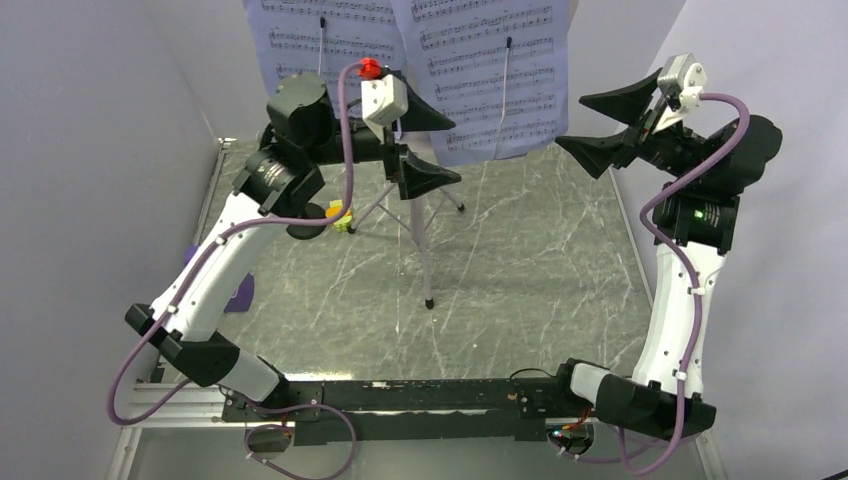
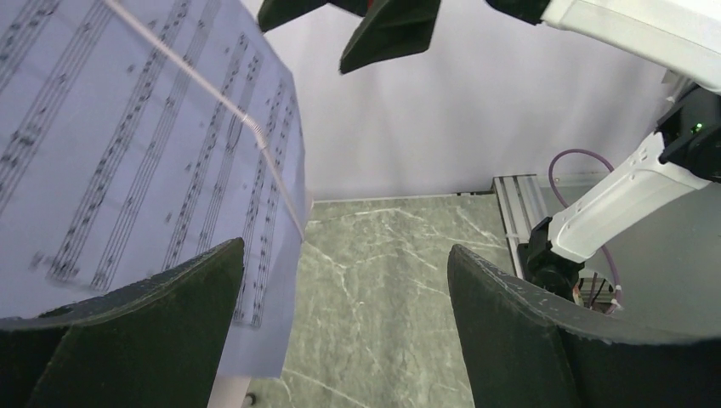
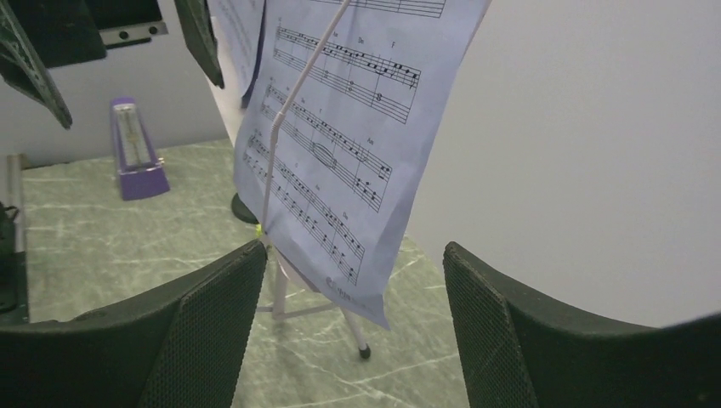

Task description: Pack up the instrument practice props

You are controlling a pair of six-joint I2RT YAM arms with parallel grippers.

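White sheet-music pages (image 1: 470,70) hang on the music stand, whose tripod legs (image 1: 424,245) rest on the marble table; the grey desk is hidden behind the pages. My left gripper (image 1: 455,150) is open and empty in front of the pages' lower edge; its wrist view shows a page (image 2: 127,153) beside its left finger. My right gripper (image 1: 570,122) is open and empty just right of the pages, with a page (image 3: 340,144) and a stand leg (image 3: 353,327) ahead. The purple metronome (image 1: 240,292) (image 3: 136,149) stands at left. The orange-and-yellow-green block (image 1: 341,215) lies behind the left arm. The microphone is hidden.
Grey walls close in the table on the left, back and right. A metal rail (image 1: 215,180) runs along the left edge and another (image 2: 519,204) along the right. The arm bases sit on a black bar (image 1: 430,405) at the near edge.
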